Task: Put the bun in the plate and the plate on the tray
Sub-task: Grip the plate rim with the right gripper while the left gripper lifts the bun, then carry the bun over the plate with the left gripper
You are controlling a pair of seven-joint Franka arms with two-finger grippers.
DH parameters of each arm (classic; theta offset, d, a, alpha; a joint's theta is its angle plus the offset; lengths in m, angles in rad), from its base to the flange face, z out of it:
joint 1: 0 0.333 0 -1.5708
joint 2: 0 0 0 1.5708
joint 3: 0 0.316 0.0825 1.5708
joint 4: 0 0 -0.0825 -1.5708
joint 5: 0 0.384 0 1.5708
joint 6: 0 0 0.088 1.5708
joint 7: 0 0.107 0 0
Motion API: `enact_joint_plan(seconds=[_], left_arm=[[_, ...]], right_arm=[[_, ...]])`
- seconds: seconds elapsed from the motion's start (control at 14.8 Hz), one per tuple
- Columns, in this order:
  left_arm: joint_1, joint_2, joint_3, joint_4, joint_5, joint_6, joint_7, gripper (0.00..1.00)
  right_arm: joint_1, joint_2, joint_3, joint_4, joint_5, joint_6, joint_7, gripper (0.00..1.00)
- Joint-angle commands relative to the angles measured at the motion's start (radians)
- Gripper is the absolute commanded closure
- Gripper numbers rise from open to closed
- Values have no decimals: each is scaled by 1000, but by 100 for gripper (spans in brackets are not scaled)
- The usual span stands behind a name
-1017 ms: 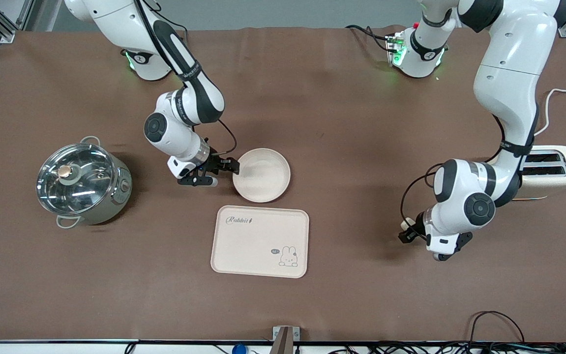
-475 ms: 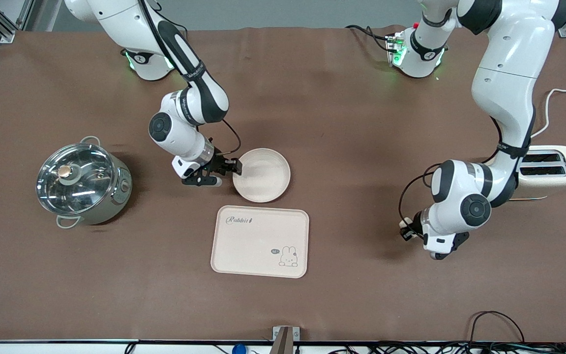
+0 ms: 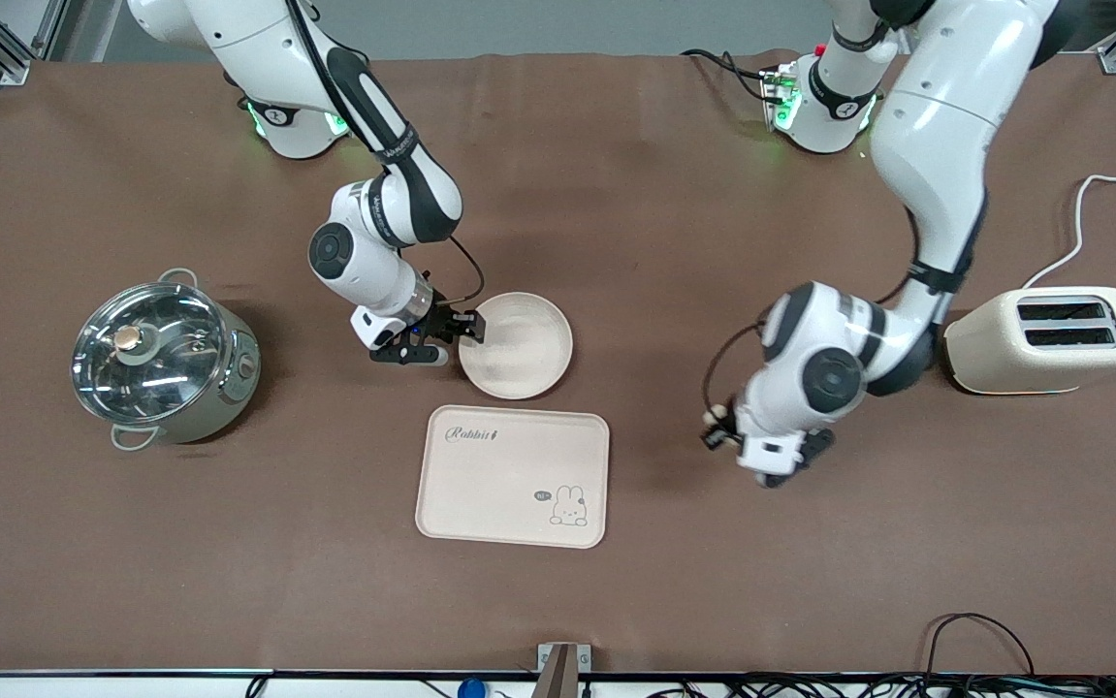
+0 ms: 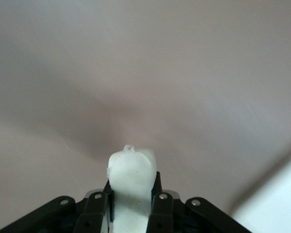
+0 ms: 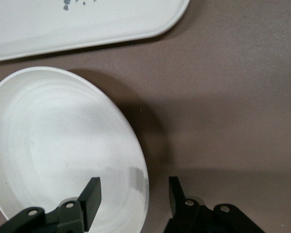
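1. Plate [image 3: 517, 345]: round, cream-white, resting on the table [image 3: 616, 242] just farther from the front camera than the tray [image 3: 513, 476]; unmoved over the last second.
2. Right gripper [image 3: 456, 342]: at the plate's rim on the side toward the right arm's end of the table. Fingers spread, straddling the rim, one finger [image 5: 90, 196] over the plate's inside, the other outside; nothing clamped. It has edged slightly closer onto the rim than a second ago.
3. Left gripper [image 3: 716, 428]: over bare table beside the tray, toward the left arm's end. Fingers closed on the bun [image 4: 131, 179], whose pale end sticks out past the fingertips. A second ago it hung near the toaster [image 3: 1048, 338]; it has since swung well toward the tray.
4. Tray: cream, with "Rabbit" lettering and rabbit drawing, nothing on it; position unchanged.
5. Steel pot [image 3: 163, 361]: glass-lidded, well apart from the plate, at the right arm's end; unchanged.
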Motion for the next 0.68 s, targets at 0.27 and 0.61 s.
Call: enact_joint_plan(seconds=[0.27, 0.61], left_arm=[[-212, 7, -62, 26, 12, -11, -266, 70], [-312, 72, -62, 54, 7, 157, -391, 68]], right_arm=[[17, 18, -7, 11, 29, 26, 0, 40], [17, 23, -7, 11, 29, 29, -6, 40]])
